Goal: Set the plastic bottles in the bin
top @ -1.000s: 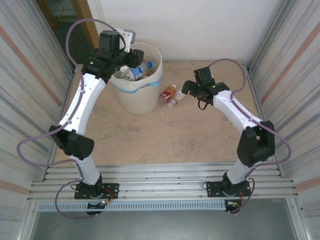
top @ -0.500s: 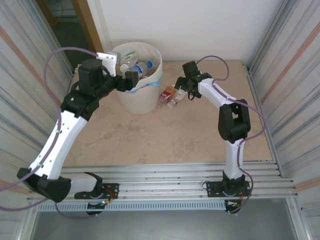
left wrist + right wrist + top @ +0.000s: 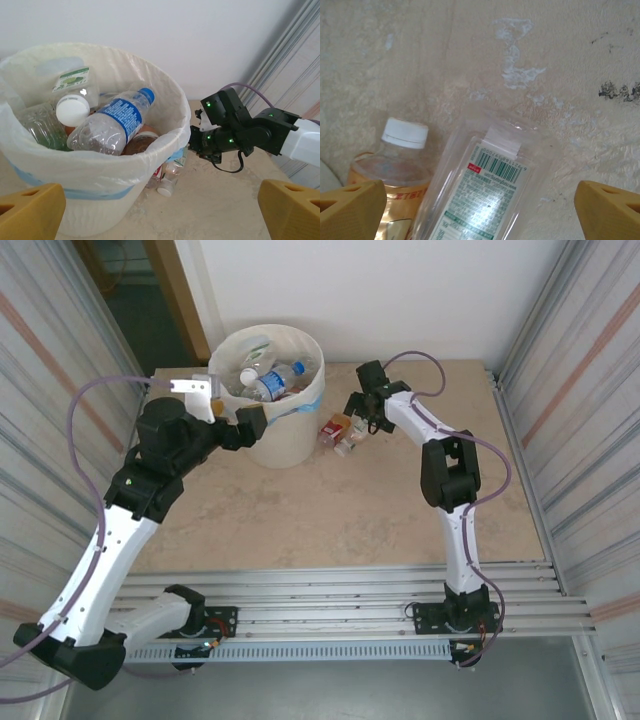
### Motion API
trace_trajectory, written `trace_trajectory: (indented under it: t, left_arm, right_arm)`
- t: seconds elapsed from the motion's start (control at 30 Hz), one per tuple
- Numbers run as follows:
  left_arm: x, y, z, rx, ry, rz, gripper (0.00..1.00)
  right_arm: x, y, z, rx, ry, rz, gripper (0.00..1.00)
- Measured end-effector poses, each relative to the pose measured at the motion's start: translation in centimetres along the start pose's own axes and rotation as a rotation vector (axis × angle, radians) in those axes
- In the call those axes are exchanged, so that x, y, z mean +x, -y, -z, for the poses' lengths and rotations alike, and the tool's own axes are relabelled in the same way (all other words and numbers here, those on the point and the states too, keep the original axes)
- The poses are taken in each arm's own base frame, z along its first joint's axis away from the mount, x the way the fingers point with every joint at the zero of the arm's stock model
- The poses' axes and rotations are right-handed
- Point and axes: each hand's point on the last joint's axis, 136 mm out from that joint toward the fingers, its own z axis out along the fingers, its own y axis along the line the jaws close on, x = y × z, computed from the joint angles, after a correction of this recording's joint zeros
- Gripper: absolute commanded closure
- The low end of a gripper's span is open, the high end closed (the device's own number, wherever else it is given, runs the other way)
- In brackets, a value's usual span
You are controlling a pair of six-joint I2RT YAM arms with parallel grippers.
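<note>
From above, find the bin (image 3: 282,445) near the far edge of the table (image 3: 300,525), left of middle, already heaped with plastic bottles (image 3: 268,385); just beside its right wall, spot two more lying flat, a red-labelled bottle (image 3: 336,426) and a clear bottle (image 3: 350,444), touching or nearly so. Note the right gripper (image 3: 358,416) down over that pair and the left gripper (image 3: 230,408) at the bin's near-left wall, released, carrying nothing. Through the left wrist, confirm yellow fingers (image 3: 30,212) spread to both lower corners with nothing between, a blue-labelled bottle (image 3: 111,125) lying across the heap, cap toward the far-right rim, and the clear bottle on the table, white cap (image 3: 165,189) toward the near edge. Through the right wrist, see the fingers (image 3: 612,210) splayed wide, grasping nothing, straddling both bottles at once. Read the clear bottle's long axis as slanting from lower left to upper right of that frame, barcode and apparent base end farthest from the camera; read the red-labelled bottle as close to parallel but reversed, cap at the far end. Judged from this: take one only. Centre on the clear body, twist the wrist slightly to close square across the slanted axis, drop low enough to catch the widest part, squeeze gently on thin plastic, and avoid pinching the neighbour or shoving it against the bin.
</note>
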Motion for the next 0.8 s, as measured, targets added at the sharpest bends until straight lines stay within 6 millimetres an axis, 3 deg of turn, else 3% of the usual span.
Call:
trace_trajectory:
  t: [0.43, 0.57, 0.73, 0.8]
  left_arm:
    - [0.4, -0.5, 0.9, -0.016, 0.027, 0.040, 0.01]
    - [0.5, -0.5, 0.9, -0.017, 0.024, 0.045, 0.01]
    - [1.4, -0.8, 0.4, -0.024, 0.007, 0.060, 0.01]
    - [1.9, -1.1, 0.2, -0.031, -0.004, 0.068, 0.01]
  right_arm:
    - [0.6, 2.4, -2.2, 0.052, -0.046, -0.019, 0.23]
    - [1.0, 2.4, -2.4, 0.043, -0.061, -0.019, 0.22]
    - [3.5, 3.9, -3.7, 0.077, -0.118, -0.010, 0.19]
    - [3.5, 3.9, -3.6, 0.070, -0.109, -0.008, 0.18]
